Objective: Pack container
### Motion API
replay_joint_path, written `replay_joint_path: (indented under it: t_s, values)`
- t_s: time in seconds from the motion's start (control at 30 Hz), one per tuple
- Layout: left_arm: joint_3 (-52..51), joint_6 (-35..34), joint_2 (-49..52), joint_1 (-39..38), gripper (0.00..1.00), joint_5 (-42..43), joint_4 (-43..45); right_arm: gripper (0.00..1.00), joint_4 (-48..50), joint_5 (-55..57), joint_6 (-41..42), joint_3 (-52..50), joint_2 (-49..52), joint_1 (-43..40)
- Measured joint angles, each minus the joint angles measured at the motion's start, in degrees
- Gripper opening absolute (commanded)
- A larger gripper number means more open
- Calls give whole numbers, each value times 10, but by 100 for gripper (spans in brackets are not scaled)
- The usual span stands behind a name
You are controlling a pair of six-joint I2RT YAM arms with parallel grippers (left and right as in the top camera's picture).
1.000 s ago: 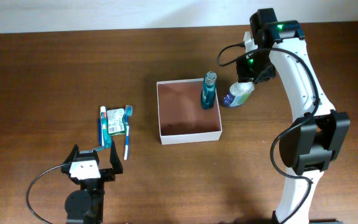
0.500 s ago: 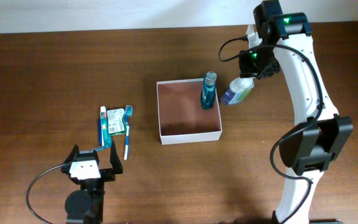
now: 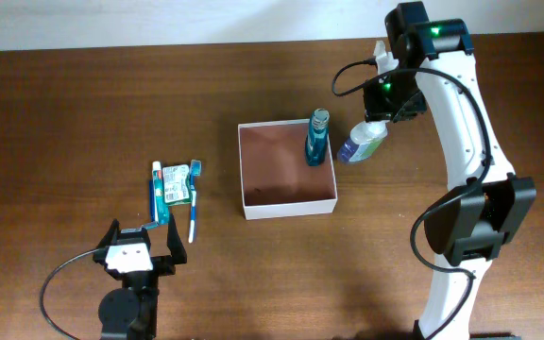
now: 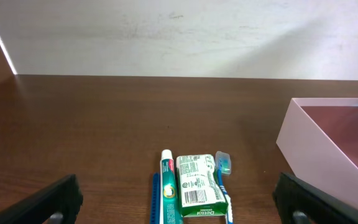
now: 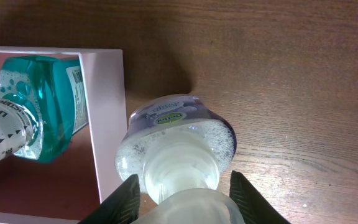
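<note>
Dark wood table (image 3: 83, 113), container (image 3: 272, 170) at its centre. Your right gripper (image 3: 382, 111) pinches a clear bottle (image 3: 360, 144) by the neck, just beside the container's right wall. Your left gripper (image 3: 142, 236) has its fingers spread wide.

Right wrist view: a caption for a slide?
Right gripper holds a clear bottle beside the container; teal bottle inside.

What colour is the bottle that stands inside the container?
The bottle is translucent teal; the right wrist view shows it best.
</note>
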Motion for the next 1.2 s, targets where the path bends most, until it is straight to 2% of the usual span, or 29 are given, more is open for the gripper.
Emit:
replay_joint_path:
  t_s: [0.77, 1.2]
  values:
    - [0, 0, 0, 0, 100, 0, 0, 39, 44, 76, -70, 0, 0, 0]
    - [0, 0, 0, 0, 100, 0, 0, 39, 78, 85, -75, -27, 0, -5]
